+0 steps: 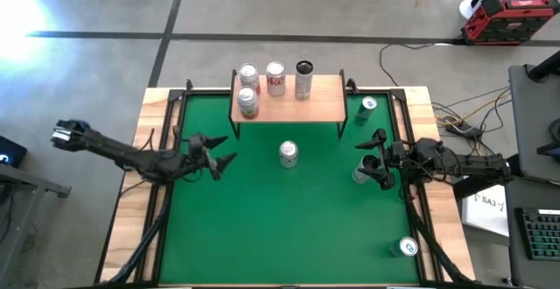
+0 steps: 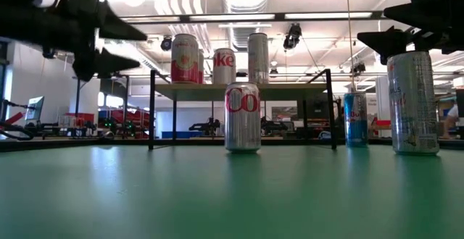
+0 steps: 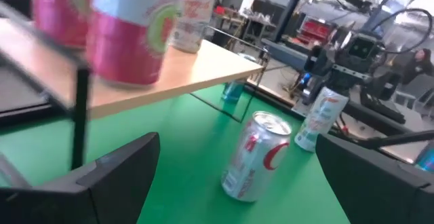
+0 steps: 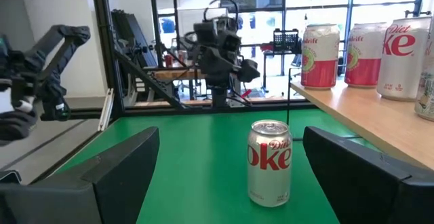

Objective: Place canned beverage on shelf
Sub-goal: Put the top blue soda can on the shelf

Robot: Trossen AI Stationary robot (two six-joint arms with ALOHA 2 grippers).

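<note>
The shelf [image 1: 289, 105], a light-wood board on thin black legs, stands at the far middle of the green mat and carries several cans [image 1: 276, 79]. A Diet Coke can [image 1: 288, 153] stands upright on the mat in front of it; it also shows in the left wrist view [image 3: 256, 157] and the right wrist view [image 4: 269, 161]. My left gripper [image 1: 229, 149] is open and empty, raised, to the can's left, pointing at it. My right gripper [image 1: 369, 160] is open and empty, raised above a slim silver can [image 2: 413, 101] that stands on the mat.
A blue can [image 1: 367, 107] stands on the mat right of the shelf. Another can [image 1: 408, 247] stands at the near right corner. The mat lies in a black frame on a wooden table [image 1: 149, 123]. Cables and boxes lie beyond the right edge.
</note>
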